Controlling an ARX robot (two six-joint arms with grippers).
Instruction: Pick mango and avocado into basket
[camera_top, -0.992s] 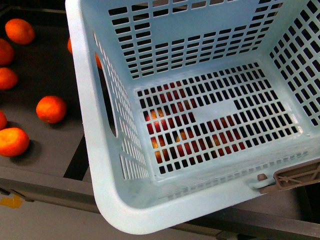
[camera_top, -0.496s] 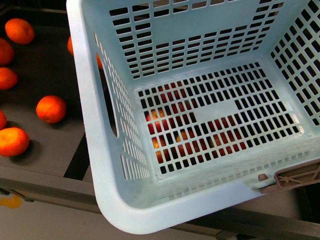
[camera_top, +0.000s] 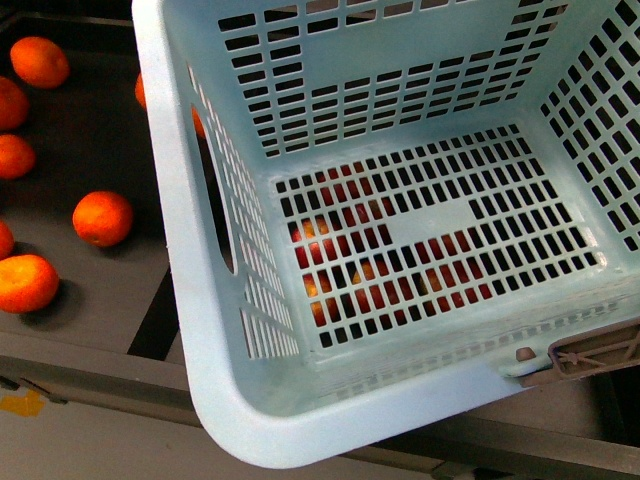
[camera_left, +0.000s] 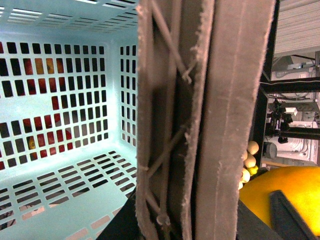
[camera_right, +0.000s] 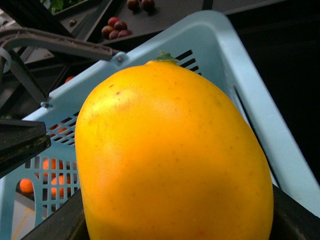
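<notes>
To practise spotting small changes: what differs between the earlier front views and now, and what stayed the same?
The basket shifted very slightly right, and its brown handle swung a little lower and rightward. Nothing visibly taken hold of or let go. The basket stays empty; the orange fruits on its left have not moved.

Oranges (camera_top: 102, 218) lie left of the basket (camera_top: 170, 200); fruit (camera_top: 340, 250) seemingly lies beneath it.

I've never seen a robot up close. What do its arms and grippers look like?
Little shows. No arm is in the front view. The left gripper has dark grey, matte fingers with straight edges and flat sides; the right gripper has black, angular fingers. No cables or markings are visible.
</notes>
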